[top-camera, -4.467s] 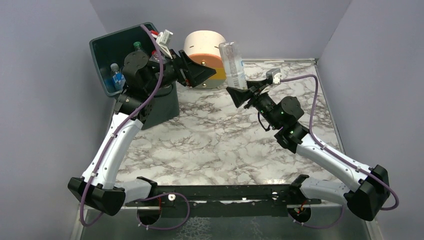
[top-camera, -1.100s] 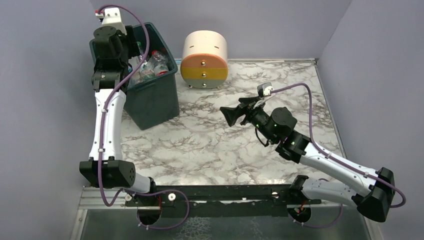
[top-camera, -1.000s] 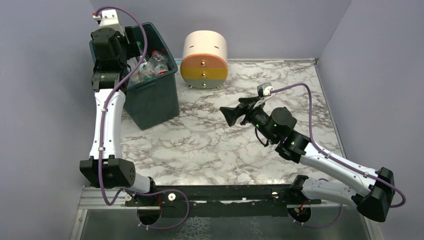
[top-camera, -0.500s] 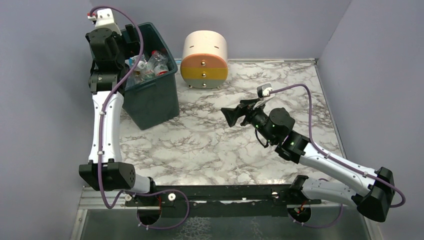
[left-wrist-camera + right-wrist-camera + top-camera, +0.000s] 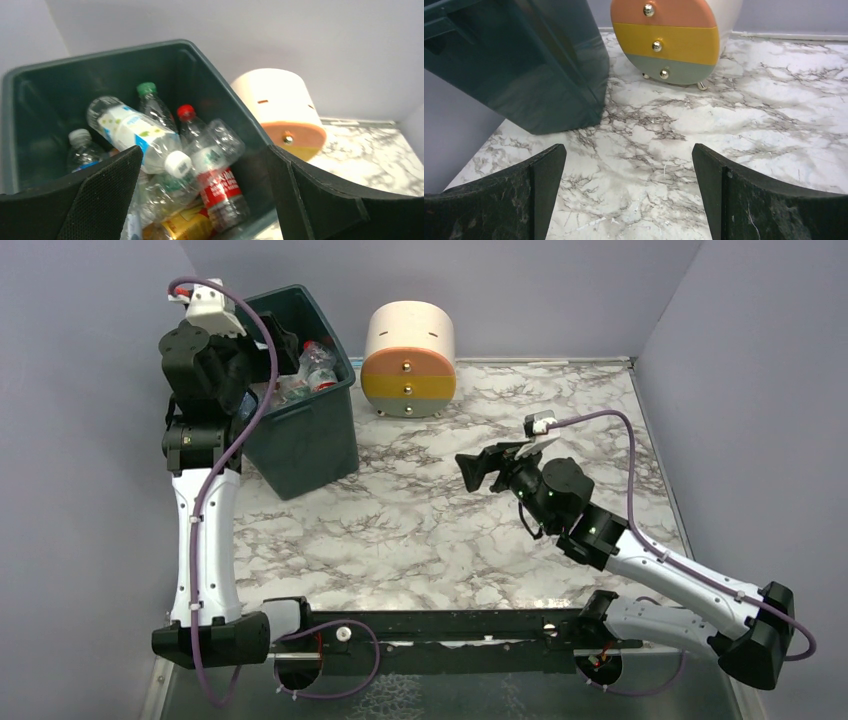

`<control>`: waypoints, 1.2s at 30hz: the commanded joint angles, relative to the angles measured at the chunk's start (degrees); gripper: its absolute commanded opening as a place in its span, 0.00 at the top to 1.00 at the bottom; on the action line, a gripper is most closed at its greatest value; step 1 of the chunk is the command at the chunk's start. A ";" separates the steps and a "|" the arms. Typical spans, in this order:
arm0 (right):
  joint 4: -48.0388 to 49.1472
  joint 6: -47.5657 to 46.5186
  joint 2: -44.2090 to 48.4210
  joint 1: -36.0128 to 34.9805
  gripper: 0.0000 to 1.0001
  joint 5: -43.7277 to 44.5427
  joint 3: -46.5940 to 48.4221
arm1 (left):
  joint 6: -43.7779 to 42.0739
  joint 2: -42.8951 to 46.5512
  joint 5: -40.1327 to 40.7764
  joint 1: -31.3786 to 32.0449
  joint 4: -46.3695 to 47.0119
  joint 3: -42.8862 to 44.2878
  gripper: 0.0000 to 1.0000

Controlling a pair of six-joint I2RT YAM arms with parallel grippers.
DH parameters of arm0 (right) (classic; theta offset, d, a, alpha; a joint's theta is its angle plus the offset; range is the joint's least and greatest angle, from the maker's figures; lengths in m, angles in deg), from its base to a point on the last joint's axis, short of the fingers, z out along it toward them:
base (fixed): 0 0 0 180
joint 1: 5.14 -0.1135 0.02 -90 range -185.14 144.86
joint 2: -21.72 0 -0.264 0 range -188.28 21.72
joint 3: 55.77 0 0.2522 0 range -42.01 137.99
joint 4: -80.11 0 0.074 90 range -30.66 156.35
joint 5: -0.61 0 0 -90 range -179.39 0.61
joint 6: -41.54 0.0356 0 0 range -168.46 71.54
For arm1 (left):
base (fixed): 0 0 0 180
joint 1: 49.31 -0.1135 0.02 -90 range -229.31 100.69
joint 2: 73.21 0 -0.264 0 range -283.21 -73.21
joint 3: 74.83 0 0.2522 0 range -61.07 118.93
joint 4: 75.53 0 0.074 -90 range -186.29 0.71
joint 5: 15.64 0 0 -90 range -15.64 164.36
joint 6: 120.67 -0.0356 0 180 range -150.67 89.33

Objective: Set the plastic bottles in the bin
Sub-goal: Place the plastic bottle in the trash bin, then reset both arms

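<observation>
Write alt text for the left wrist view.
A dark green bin holds a pile of plastic bottles, mostly clear, with red, green and white caps. The left arm's open black fingers frame the bottom edge, holding nothing. A round cream and orange drawer unit stands beside the bin on the marble table.

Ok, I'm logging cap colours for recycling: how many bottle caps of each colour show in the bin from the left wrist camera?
Green cap: 1
Red cap: 1
White caps: 2
Total: 4 caps showing in the bin; the other bottles' caps are hidden.
</observation>
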 commanded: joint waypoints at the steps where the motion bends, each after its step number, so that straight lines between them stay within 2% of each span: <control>1: -3.11 0.87 1.45 -0.22 0.00 3.95 -0.56 | 3.11 4.05 -10.31 -0.16 -1.69 -4.24 0.01; 10: -6.80 2.36 2.92 -0.21 0.01 7.75 -1.20 | 5.57 12.21 -21.79 -0.14 -3.56 -14.54 0.01; 20: -8.44 3.82 5.31 -0.20 0.00 7.95 -3.64 | 8.85 21.85 -20.48 -0.19 -4.47 -30.60 0.01; 29: -8.27 5.37 6.36 -0.19 0.00 7.54 -7.40 | 9.68 28.56 -14.29 -0.17 -6.73 -40.96 0.01; 33: -8.32 5.60 6.61 -0.20 0.00 7.22 -8.25 | 10.76 32.72 -2.25 -0.18 -7.20 -45.78 0.01; 36: -8.32 5.65 6.82 -0.21 0.01 7.22 -8.63 | 11.86 34.91 3.12 -0.18 -6.29 -46.65 0.01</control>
